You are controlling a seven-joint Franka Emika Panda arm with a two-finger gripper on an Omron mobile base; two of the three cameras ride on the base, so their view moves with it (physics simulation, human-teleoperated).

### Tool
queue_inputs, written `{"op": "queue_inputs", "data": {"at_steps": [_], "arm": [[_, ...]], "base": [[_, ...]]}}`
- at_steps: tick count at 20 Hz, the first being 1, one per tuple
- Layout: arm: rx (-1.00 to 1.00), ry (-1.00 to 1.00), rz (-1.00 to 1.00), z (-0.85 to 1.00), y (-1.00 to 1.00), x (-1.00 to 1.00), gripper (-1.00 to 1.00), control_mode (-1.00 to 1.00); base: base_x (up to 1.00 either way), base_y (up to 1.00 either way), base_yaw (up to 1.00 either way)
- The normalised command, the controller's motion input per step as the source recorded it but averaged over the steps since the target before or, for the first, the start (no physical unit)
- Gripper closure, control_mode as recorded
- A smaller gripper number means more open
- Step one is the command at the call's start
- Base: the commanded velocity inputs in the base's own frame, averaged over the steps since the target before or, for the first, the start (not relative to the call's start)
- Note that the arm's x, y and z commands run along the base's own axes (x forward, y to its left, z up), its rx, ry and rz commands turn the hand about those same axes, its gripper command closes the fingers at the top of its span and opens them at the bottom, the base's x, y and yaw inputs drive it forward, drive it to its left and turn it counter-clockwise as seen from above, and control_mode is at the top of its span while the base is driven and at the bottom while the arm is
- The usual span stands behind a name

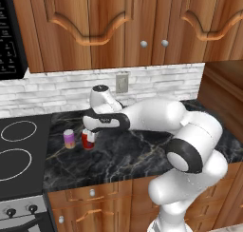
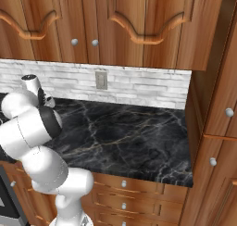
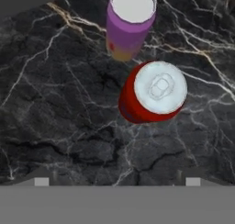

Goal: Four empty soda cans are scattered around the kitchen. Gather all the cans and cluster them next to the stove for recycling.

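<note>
My pincer [image 1: 88, 131] stands wide open, gripping nothing, just above the red can [image 3: 153, 92] at centre frame. The purple can [image 3: 129, 21] stands just beside it on the black worktop [image 1: 123, 152], near the stove [image 1: 19, 152] at left.

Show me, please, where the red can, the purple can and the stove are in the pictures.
red can [image 3: 158, 87], hand view, on its silver top.
purple can [image 3: 126, 32], hand view, on its purple side wall.
stove [image 1: 35, 148], left base view, on bare black glass.
</note>
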Motion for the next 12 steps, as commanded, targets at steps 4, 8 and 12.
{"op": "queue_inputs", "data": {"at_steps": [4, 8, 12], "arm": [[0.03, -0.07, -0.18, 0.13, -0.26, -0.45, -1.0, -1.0], [0.05, -0.04, -0.18, 0.15, -0.3, -0.43, -1.0, -1.0], [0.05, -0.01, -0.17, 0.14, -0.31, -0.43, -1.0, -1.0]], "base": [[0.0, 0.0, 0.0], [0.0, 0.0, 0.0], [0.0, 0.0, 0.0]]}}
